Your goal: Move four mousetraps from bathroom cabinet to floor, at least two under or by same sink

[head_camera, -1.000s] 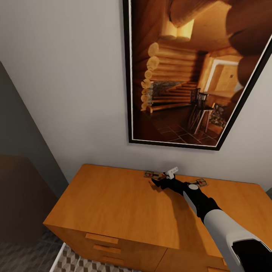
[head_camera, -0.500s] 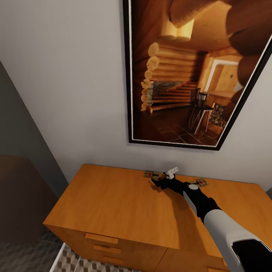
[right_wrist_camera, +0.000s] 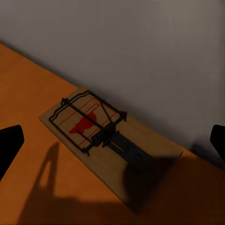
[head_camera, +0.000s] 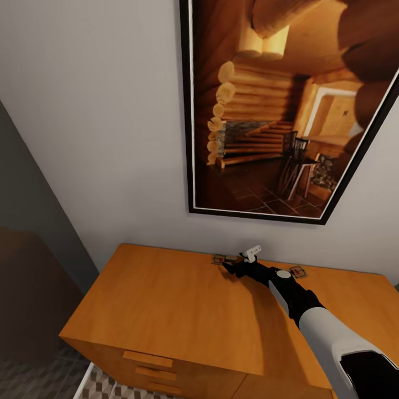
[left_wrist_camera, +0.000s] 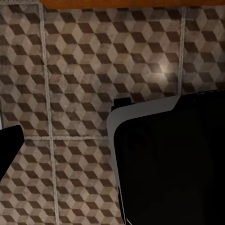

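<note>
Two traps show on the cabinet (head_camera: 183, 310) top, both near the back wall: trap one (head_camera: 219, 259) lies just ahead of the right gripper (head_camera: 231, 267), partly hidden by it, and trap two (head_camera: 298, 272) lies beside the right forearm, on its far side. Against the earlier head pictures the whole scene has slid: the framed picture (head_camera: 277, 111) sits a little differently and the cabinet's front edge lies lower, so the camera has moved, not the things. The arm holds much the same pose over the top, and trap one now shows less of itself past the gripper than it did.

From the right wrist, trap one (right_wrist_camera: 110, 140) lies flat on the orange wood close to the wall, its dark wire frame and spring over a red mark on the board. The two dark fingertips (right_wrist_camera: 10, 143) stand at opposite edges of that view, well apart, so the right gripper is spread wide with the trap between and ahead of them, not touched.

From the left wrist, the floor (left_wrist_camera: 70, 70) with its cube-pattern tiles shows below, an orange strip of cabinet at one edge, and a white-and-black part of the robot's body (left_wrist_camera: 164, 159). One dark fingertip shows at an edge; whether the left gripper (left_wrist_camera: 9, 150) is wide or narrow I cannot tell.

No drawer stands open.
</note>
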{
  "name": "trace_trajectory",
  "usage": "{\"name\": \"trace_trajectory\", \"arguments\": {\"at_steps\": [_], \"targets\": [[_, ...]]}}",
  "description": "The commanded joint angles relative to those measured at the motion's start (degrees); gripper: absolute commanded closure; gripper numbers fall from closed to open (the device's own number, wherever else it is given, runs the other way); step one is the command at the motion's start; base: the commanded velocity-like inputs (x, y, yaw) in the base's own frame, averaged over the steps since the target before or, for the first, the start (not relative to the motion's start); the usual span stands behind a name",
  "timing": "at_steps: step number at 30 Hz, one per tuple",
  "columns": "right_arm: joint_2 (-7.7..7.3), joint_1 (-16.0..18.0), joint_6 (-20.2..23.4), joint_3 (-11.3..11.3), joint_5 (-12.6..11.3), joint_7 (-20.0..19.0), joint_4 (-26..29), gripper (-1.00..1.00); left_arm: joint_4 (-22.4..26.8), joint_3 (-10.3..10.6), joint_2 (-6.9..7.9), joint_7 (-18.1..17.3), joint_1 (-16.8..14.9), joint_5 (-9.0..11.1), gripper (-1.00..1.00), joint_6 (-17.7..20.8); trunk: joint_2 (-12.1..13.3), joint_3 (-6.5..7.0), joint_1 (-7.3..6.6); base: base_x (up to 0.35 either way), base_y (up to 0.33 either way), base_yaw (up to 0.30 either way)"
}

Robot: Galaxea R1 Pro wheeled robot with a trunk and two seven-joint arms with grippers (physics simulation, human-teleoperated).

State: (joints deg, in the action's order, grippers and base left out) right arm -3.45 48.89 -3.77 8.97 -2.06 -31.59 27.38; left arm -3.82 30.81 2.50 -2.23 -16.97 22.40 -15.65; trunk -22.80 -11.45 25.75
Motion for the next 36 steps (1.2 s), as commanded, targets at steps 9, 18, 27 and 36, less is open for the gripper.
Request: {"name": "trace_trajectory", "arguments": {"at_steps": [9,18,27,36], "targets": [[-0.07,0.1,-0.3,0.3,-0.2,0.0,-0.1,-1.00,-0.2,0.5,-0.03,-0.2,-0.1,0.6,-1.00,-0.3,-0.1,-0.11,0.03,0.008,0.000,0.000],[-0.02,0.1,-0.3,0.3,-0.2,0.1,-0.1,-1.00,-0.2,0.5,-0.02,-0.2,-0.1,0.6,-1.00,-0.3,-0.1,-0.11,0.03,0.001,0.000,0.000],[0.01,0.1,-0.3,0.3,-0.2,0.1,-0.1,-1.00,-0.2,0.5,-0.01,-0.2,-0.1,0.6,-1.00,-0.3,-0.1,-0.11,0.03,0.000,0.000,0.000],[0.10,0.1,-0.3,0.4,-0.2,0.1,-0.1,-1.00,-0.2,0.5,0.00,-0.2,-0.1,0.6,-1.00,-0.3,-0.1,-0.11,0.03,0.000,0.000,0.000]]}}
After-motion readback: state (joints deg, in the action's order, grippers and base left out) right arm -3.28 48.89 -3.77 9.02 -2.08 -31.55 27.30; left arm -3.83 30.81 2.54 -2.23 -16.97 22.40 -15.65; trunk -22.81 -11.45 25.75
